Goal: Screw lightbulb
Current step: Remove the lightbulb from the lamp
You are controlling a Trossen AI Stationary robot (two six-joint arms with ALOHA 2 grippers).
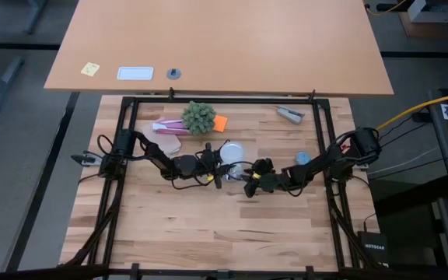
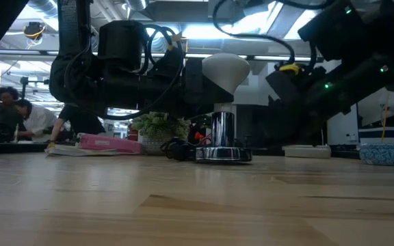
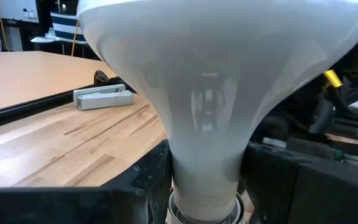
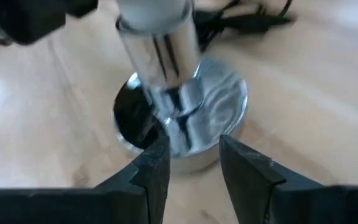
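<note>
One lightbulb [image 3: 210, 93] seated in chrome socket [image 4: 185, 118], left fingers [image 3: 135, 186] clamping it, right fingers [image 4: 148, 171] narrowly parted.

The left gripper [image 1: 225, 158] is closed around a bulb neck, while the right gripper [image 4: 192, 163] is held slightly parted, low, opposite it.

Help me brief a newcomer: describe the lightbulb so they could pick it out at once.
Find the wooden table and look to its middle, where both arms meet. The lightbulb stands upright there on a shiny chrome socket base, gripped at its neck by the left gripper. Its frosted white dome sets it apart from everything around it.
</note>
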